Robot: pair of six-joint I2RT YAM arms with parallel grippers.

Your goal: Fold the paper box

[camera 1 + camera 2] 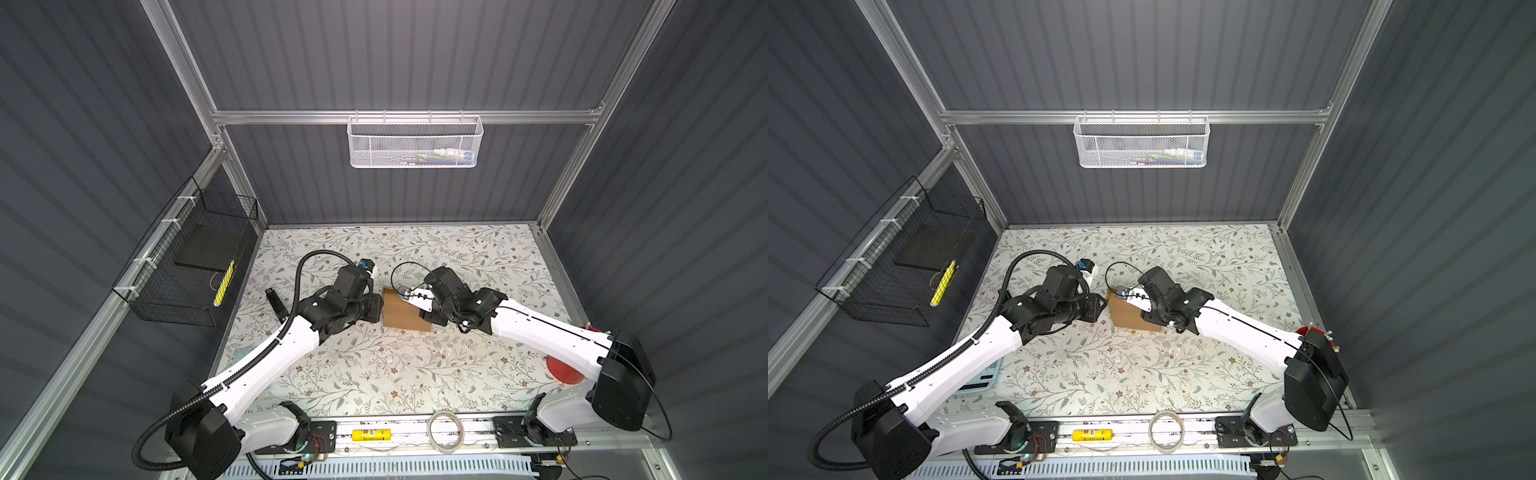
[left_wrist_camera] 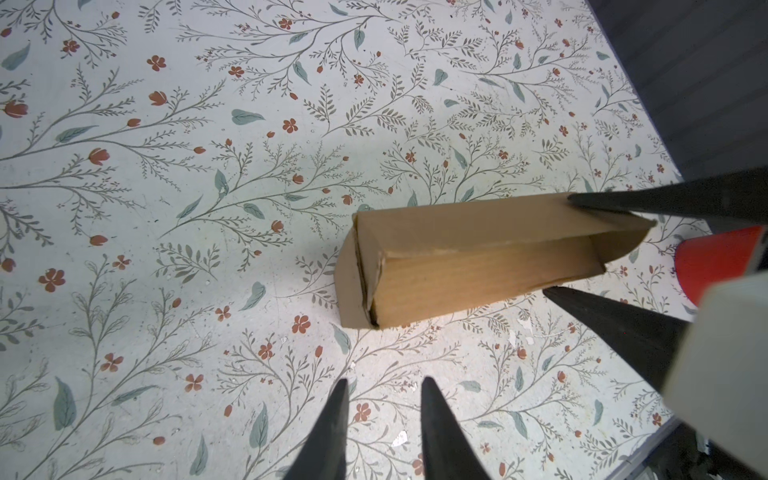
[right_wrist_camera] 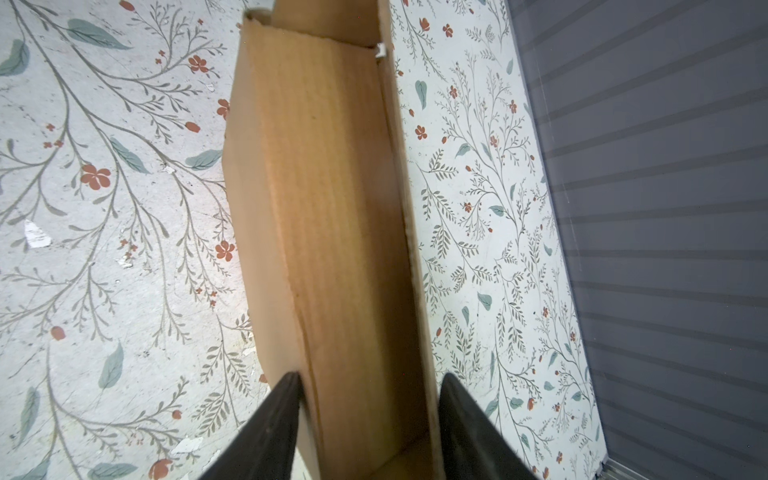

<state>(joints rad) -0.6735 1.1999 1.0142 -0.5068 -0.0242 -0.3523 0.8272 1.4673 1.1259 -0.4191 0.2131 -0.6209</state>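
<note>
Since only one claw has hold of the box (image 1: pixel 405 311), the likeliest trouble, as I judge it, is the cardboard twisting or sliding about that single pinch.

Left of centre in both top views, the left claw (image 1: pixel 378 310) sits just beside the box's left edge. Its fingers (image 2: pixel 438 419) are parted with nothing between them, so it is released and, as far as I can see, touching nothing. A nudge forward from there could shove the box along the table (image 1: pixel 374 374) and out of the other grip. It could also catch the end flap (image 2: pixel 349 291), which stands a little proud at the middle of the left wrist frame, and pry it open.

The box sits mid-table, open and slightly skewed. Whether it lies flat or rests on a side I cannot tell. At its right end a rounded flap (image 2: pixel 623 245) pokes out untucked, and a hard squeeze nearby could crease it or buckle the thin wall.

Right of centre, the right claw (image 3: pixel 370 376) straddles that end with one finger against each side, grasping the box. In the right wrist frame the box runs from the lower middle up to the top edge. So the box lies ahead of the left claw, apart from it, and inside the right one.
</note>
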